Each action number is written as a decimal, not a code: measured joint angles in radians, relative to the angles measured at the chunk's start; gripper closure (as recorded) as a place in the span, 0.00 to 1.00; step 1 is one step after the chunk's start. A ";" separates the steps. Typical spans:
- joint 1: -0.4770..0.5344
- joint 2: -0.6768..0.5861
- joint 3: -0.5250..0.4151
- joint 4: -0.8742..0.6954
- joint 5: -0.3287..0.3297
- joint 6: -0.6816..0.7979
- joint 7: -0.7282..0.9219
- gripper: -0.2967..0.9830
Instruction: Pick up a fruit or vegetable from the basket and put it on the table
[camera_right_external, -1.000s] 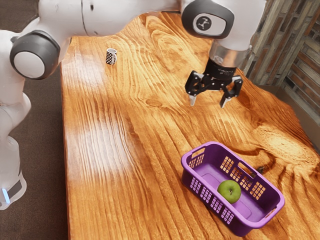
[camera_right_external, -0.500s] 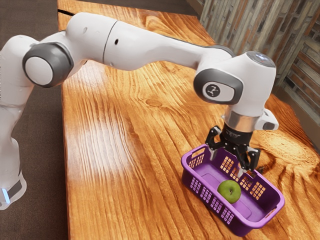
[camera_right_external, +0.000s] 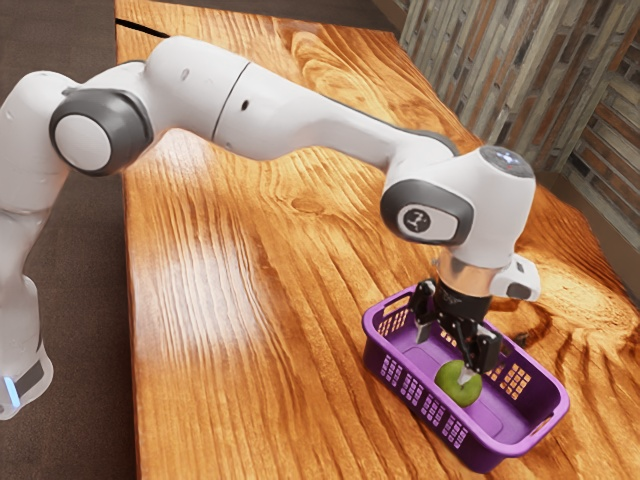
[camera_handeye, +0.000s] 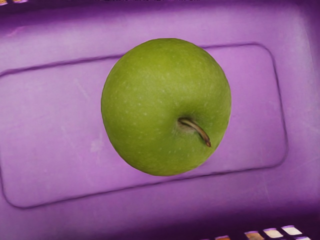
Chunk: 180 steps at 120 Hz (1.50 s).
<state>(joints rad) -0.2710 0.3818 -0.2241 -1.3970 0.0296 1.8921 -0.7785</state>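
The end effector (camera_right_external: 443, 357) is hovering open near the green apple (camera_handeye: 160, 95) inside the purple basket (camera_right_external: 488, 460); the pre-grasp approach is unfolding, probably requiring centring, lowering, then closing.

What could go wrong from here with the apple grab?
Uneven contact: the gripper is open, and one fingertip overlaps the apple in the exterior view. If it's off-centre, it may press or nudge the apple instead of straddling it.
Rolling: the apple is round and sits loose on the basket's flat floor, so a lopsided close might push it away.
Snagging: the basket has raised walls all round; a low or slanted lift could catch one.
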 joint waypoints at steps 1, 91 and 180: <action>0.000 0.001 0.000 0.000 0.000 0.002 0.003 0.23; 0.030 0.095 0.017 0.016 -0.002 0.131 0.145 0.23; 0.041 0.152 0.017 0.016 -0.044 0.169 0.076 0.23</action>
<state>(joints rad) -0.2295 0.5339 -0.2070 -1.3805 -0.0141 2.0611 -0.7021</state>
